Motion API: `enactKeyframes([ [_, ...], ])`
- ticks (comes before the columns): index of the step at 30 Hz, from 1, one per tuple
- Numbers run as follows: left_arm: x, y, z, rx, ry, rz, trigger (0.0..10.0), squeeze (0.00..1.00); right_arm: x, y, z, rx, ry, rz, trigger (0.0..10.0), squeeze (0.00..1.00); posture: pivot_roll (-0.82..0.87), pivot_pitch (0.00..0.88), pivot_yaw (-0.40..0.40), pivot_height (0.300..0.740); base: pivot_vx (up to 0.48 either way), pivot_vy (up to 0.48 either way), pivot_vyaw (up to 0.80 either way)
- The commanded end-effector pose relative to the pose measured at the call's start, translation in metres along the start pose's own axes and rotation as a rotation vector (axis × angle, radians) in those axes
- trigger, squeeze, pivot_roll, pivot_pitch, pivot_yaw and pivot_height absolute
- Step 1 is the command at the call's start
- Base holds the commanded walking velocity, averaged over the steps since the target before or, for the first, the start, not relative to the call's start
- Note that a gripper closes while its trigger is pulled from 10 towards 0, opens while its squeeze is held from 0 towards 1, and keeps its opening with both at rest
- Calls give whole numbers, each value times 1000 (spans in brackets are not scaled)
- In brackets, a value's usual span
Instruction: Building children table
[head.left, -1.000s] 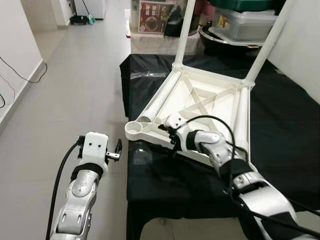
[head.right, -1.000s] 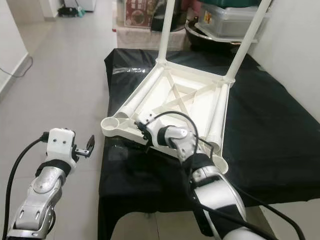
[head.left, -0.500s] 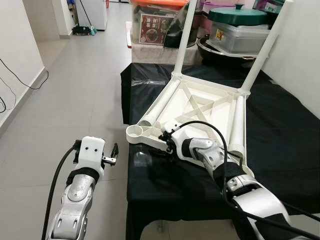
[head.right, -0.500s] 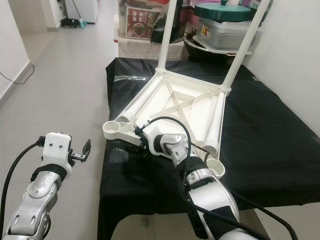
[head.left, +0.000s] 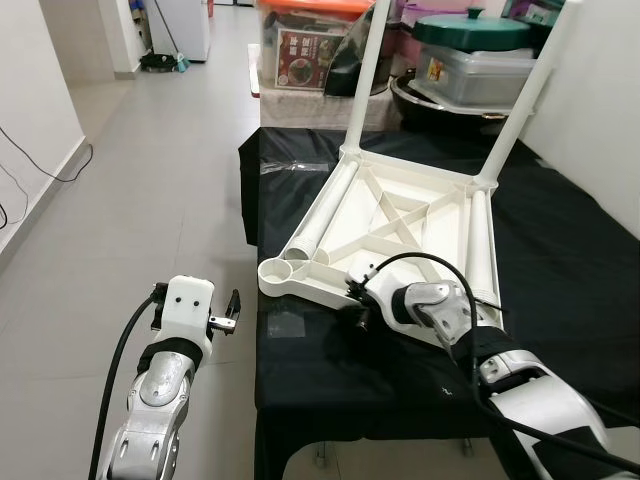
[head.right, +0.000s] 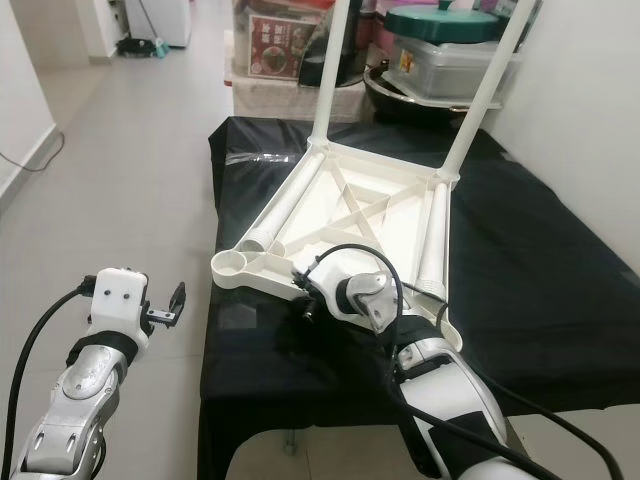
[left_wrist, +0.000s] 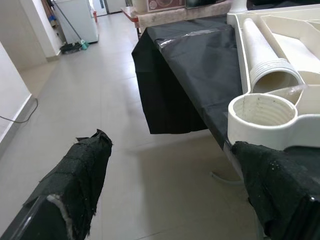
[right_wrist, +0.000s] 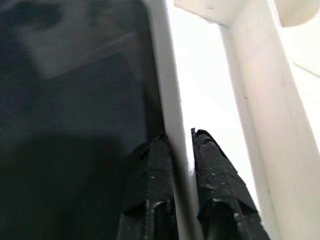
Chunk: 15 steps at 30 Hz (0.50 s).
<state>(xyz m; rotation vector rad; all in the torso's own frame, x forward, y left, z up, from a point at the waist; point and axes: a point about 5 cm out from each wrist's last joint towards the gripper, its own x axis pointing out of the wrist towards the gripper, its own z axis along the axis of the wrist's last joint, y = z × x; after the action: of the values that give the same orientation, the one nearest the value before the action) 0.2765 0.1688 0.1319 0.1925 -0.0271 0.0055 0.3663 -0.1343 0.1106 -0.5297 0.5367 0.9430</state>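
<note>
The white children's table top lies upside down on a black-covered table. Two white legs stand upright in its far corners. Two loose legs lie inside it along the left and right sides. The near left corner socket is empty. My right gripper is shut on the table top's near rim, a little right of that socket, and its place shows from the head too. My left gripper hangs open over the floor, left of the table, holding nothing.
Storage boxes and a lidded pot crowd the far end behind the table. A wall runs along the right. Tiled floor stretches to the left, with a cable by the left wall.
The camera has shifted. My right gripper has taken hold of the near rim, and its wrist now sits lower and nearer the front edge. The left arm has barely moved.
</note>
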Motion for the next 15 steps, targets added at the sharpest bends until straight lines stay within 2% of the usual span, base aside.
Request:
enactKeyframes([
  [1,-2,-3,-3,-3,10,-4,10000,0,8,13,-17,37,59,38,0,0,166,0,-143,740,0,0,0],
  [7,-3,-5,-4,-6,16,-7,10000,0,1,8,-25,58,66,39,0,0,149,0,-144,740,0,0,0],
  [10,-5,-8,-5,-9,20,-11,10000,0,-16,6,-34,-10,33,139,0,0,146,0,-146,740,0,0,0],
  [13,-5,-8,-5,-9,20,-11,10000,0,-16,6,-34,-10,33,139,0,0,146,0,-146,740,0,0,0],
  [14,-5,-8,-5,-10,21,-10,10000,0,-21,6,-37,-46,39,181,0,0,144,0,-145,740,0,0,0],
  [15,-6,-9,-6,-12,24,-10,10000,0,-39,-4,-50,-152,130,190,0,0,130,0,-148,740,0,0,0],
])
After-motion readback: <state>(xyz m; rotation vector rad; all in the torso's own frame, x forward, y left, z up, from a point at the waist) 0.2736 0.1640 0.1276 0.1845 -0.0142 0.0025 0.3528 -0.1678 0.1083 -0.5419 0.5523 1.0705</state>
